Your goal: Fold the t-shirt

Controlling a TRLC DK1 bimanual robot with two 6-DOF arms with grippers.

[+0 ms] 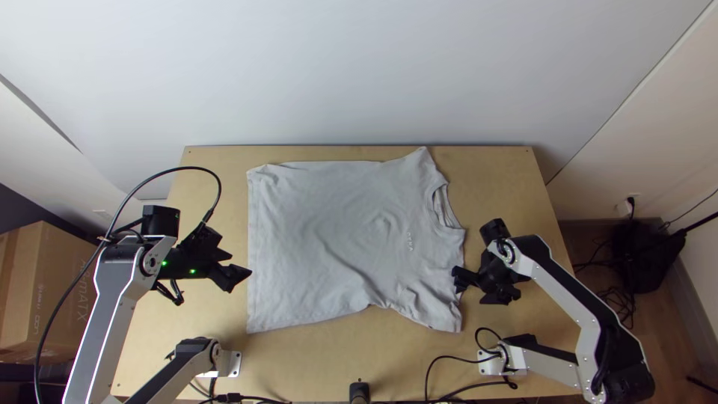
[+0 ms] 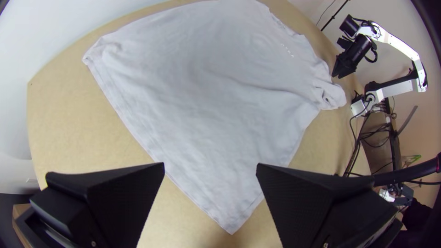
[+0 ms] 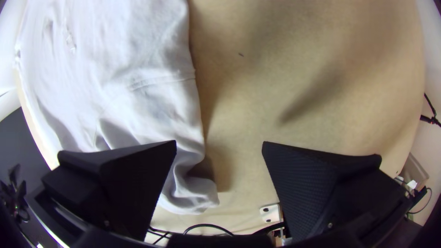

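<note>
T-shirt (image 1: 329, 239) spread on tabletop (image 1: 321, 359), mildly wrinkled, between left fingers (image 2: 121, 193) and right fingers (image 3: 131, 179). No fold made; judged: all folding remains. Hem (image 1: 253, 217) faces left fingers, collar (image 1: 441, 209) toward right fingers' side; long axis runs roughly from one pair to the other. Both pairs parted, gripping nothing.

Top view: soft, fairly even light on wall (image 1: 336, 75) and counter (image 1: 501, 179), floor (image 1: 680, 359) at right darker. Right wrist view: soft-edged shadows across the counter, t-shirt (image 3: 105, 69) bright, nearly washed out in places. Both wrist views: fisheye bend, counter edges bowed, corners dark.
</note>
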